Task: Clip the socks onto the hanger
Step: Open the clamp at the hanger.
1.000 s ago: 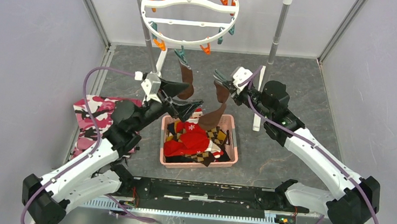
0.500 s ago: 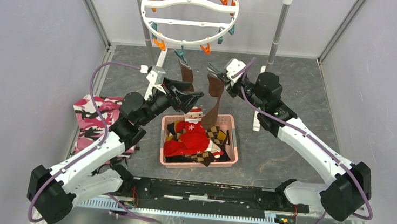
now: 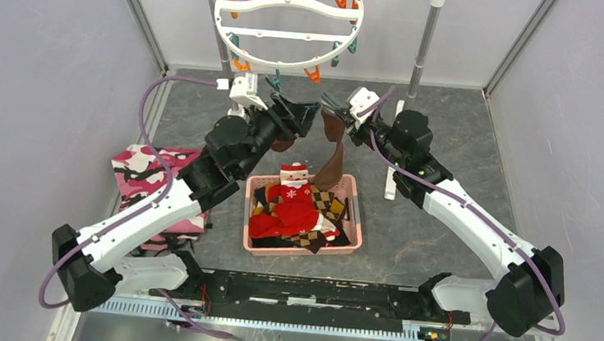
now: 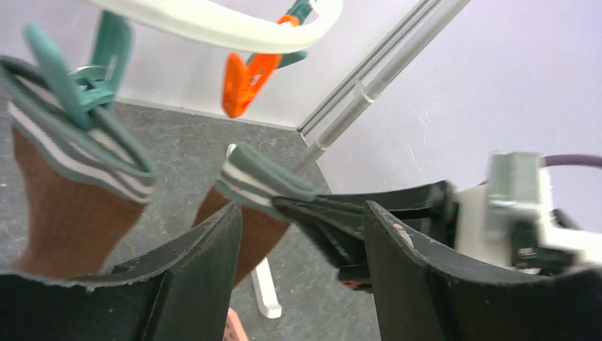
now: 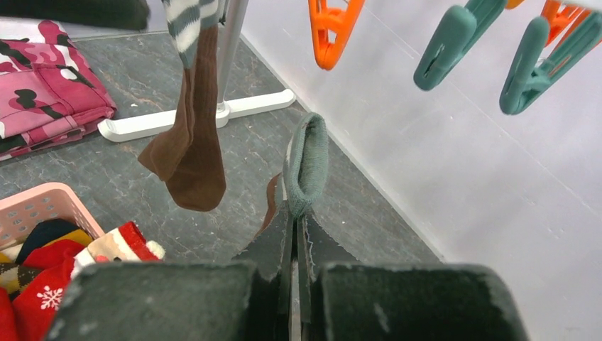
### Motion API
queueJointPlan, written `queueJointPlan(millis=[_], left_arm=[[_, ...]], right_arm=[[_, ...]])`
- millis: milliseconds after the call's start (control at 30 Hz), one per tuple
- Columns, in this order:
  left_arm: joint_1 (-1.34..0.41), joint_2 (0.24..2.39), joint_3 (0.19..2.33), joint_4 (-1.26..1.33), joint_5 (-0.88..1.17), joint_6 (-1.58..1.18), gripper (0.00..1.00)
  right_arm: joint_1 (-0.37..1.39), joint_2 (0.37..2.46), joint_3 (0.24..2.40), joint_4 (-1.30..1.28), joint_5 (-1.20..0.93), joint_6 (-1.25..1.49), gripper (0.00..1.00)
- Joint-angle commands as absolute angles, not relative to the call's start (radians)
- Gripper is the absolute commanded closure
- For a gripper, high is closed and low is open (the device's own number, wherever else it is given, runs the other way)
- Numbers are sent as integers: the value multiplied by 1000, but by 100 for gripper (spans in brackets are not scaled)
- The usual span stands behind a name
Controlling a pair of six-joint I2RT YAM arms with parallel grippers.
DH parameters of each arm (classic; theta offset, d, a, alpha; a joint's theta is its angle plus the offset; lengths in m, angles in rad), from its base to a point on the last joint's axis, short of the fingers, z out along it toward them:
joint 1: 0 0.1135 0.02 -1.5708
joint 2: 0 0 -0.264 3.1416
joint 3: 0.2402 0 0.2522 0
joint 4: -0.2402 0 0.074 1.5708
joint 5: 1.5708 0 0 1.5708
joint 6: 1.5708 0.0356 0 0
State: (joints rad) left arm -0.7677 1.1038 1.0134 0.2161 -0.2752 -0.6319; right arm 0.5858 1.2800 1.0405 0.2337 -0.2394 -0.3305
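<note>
— Brown socks (image 3: pixel 334 163), one pair: where?
— First sock (image 4: pixel 64 206) hangs by its striped cuff from a teal clip (image 4: pixel 78 85) on the hanger (image 3: pixel 286 35). Second sock (image 5: pixel 307 160) dangles over the pink basket (image 3: pixel 354 216), its cuff pinched flat in the right gripper (image 5: pixel 292 213) and raised near the rim for clipping.
— Left gripper (image 4: pixel 299 209)?
— Jaws wide, holding nothing, just beside that cuff, likely to work a clip.

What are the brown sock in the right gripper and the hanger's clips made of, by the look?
Sock: knitted fabric, matte, probably a cotton blend; ribbed weave and soft folded cuff show. Clips: moulded plastic, smooth with slight sheen, solid teal and orange.
</note>
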Motion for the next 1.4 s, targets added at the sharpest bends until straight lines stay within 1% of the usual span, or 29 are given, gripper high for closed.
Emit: queueJointPlan(millis=[0,267,367,467,600,700,800,1033,1367], left_arm=[[-875,1152,1183,-51,-684,-690,32],[-962,1303,1399,-203,-872,-651,33],[-973,1367,1475,-218,-902,-625,32],[-977,1425,1534,-234,-963,-612,29],[-977,1488,1611,-258,-1022,-605,20],[-977,1536,1661,-259,-1052,-587,19],[-975,1576,1699,-240,-1084,-557,19],[-974,1641,1749,-160,-1128,-465,24],[-957,1687,1779,-104,-1167,-394,27]], right_arm=[[572,1260,1018,291,-260,-294,100],[554,1264,1006,302,-309,-269,100],[547,1269,1011,317,-333,-256,100],[541,1276,1013,331,-351,-245,100],[535,1285,1014,345,-374,-234,100],[532,1289,1011,356,-385,-227,100],[528,1287,1008,365,-395,-220,100],[515,1273,990,372,-406,-216,100],[498,1270,983,381,-426,-204,100]])
